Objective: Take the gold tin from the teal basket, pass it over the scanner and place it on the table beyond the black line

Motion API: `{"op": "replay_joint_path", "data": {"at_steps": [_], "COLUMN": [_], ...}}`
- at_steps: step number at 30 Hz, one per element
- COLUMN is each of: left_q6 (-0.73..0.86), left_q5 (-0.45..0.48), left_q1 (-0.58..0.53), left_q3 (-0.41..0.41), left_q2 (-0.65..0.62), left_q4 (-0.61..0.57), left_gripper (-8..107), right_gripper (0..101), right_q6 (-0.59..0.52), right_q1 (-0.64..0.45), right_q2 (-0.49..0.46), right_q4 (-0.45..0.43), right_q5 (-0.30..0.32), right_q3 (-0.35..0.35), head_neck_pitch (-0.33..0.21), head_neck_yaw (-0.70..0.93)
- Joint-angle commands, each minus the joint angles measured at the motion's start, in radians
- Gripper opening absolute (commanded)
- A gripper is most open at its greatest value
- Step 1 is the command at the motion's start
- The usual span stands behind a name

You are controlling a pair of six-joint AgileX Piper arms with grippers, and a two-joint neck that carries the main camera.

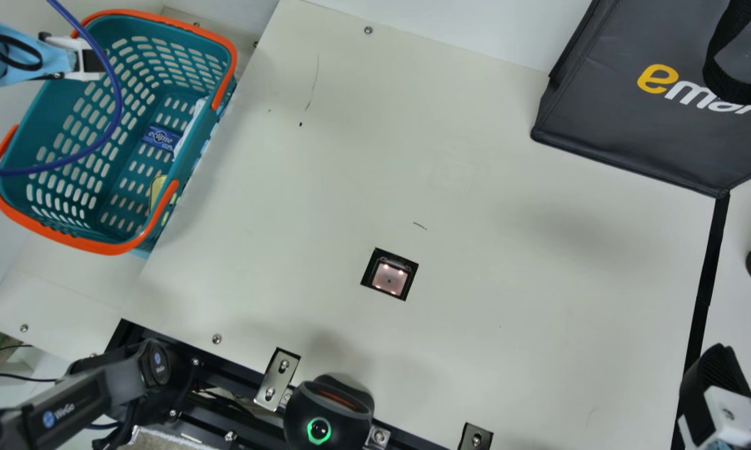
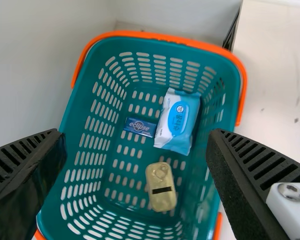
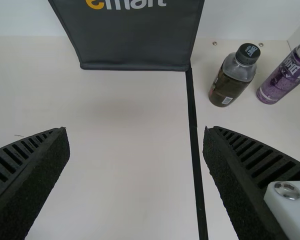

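My left claw (image 2: 136, 134), spread wide and empty, may snag the teal basket (image 2: 165, 38) if I descend off-centre toward the gold tin (image 2: 160, 200).

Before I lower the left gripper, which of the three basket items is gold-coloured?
The rounded tin with a dark bar across it, lying apart; the small box is dark blue and the soft pack light blue and white.

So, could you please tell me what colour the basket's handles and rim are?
The rim is teal, best seen in the left wrist view. Handles are bright orange.
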Motion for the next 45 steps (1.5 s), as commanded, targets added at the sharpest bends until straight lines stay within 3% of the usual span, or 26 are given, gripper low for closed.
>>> {"op": "replay_joint_path", "data": {"at_steps": [1,15,29,45], "left_q6": [0.035,0.124,0.146,-0.110], "left_q5": [-0.005,-0.015,-0.038,-0.096], "left_q1": [0.001,-0.003,0.003,0.036], "left_q3": [-0.003,-0.030,-0.033,0.017], "left_q2": [0.053,0.293,0.443,0.513], "left_q4": [0.001,0.022,0.038,0.011], "left_gripper": [90,90,90,90], "right_gripper": [95,95,95,95], "right_q6": [0.000,0.000,0.000,0.000], "right_q1": [0.000,0.000,0.000,0.000], "right_q2": [0.000,0.000,0.000,0.000], "right_q4": [0.000,0.000,0.000,0.000], "right_q5": [0.000,0.000,0.000,0.000], "right_q3": [0.000,0.000,0.000,0.000], "head_neck_pitch": [-0.029,-0.029,-0.029,-0.029], "head_neck_yaw": [0.002,0.002,0.002,0.002]}}
